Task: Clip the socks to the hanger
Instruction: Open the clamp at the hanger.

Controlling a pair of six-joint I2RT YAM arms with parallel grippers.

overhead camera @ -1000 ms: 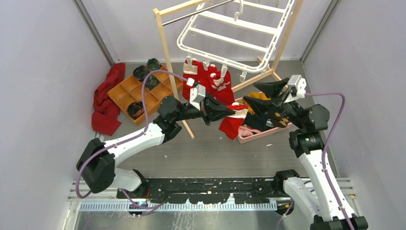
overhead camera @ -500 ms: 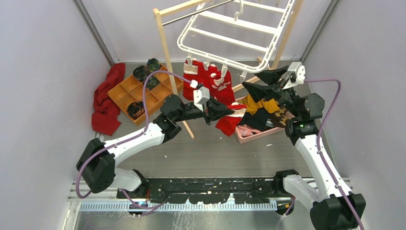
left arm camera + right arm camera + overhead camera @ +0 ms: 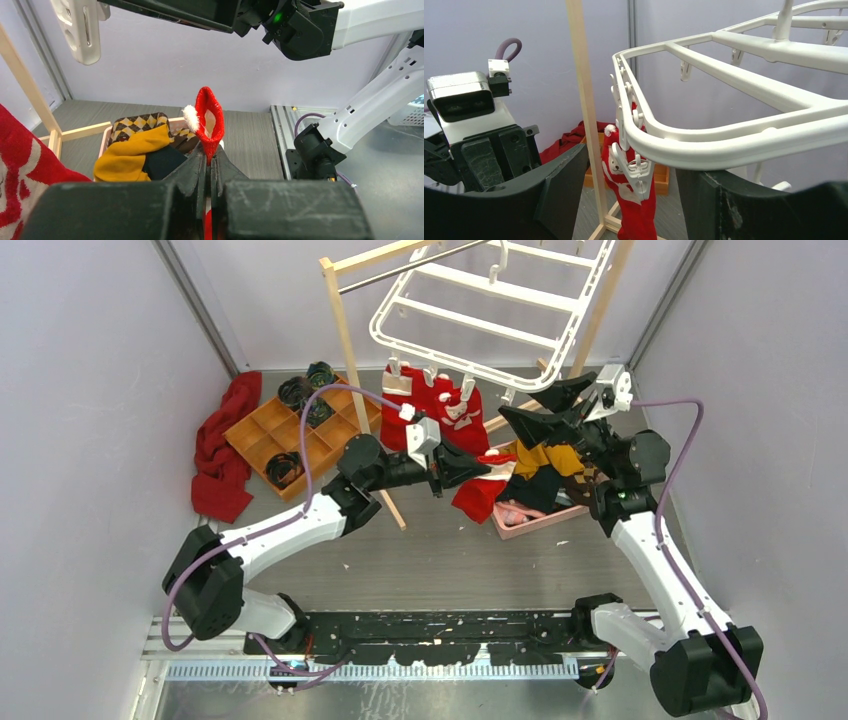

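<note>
We see the left hand [image 3: 210, 161] clamped tight on a red sock [image 3: 209, 117], whose cuff sticks up past the fingertips. The right hand [image 3: 520, 406] is spread wide with the hanger [image 3: 744, 135] rim between its jaws; we can't tell if they touch. Clipped socks [image 3: 440, 405] hang at 12 o'clock of the left hand, rack post [image 3: 352, 360] at 10, bin [image 3: 548, 523] of garments at 3. Tray [image 3: 262, 440] and red cloth [image 3: 222, 445] lie at 9 on the grey worktop [image 3: 450, 560], with plain walls around.

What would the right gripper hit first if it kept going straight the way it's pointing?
Probably the hanger: its white rim crosses just ahead of the open fingers; an empty clip dangles there. Depth is unclear.
</note>
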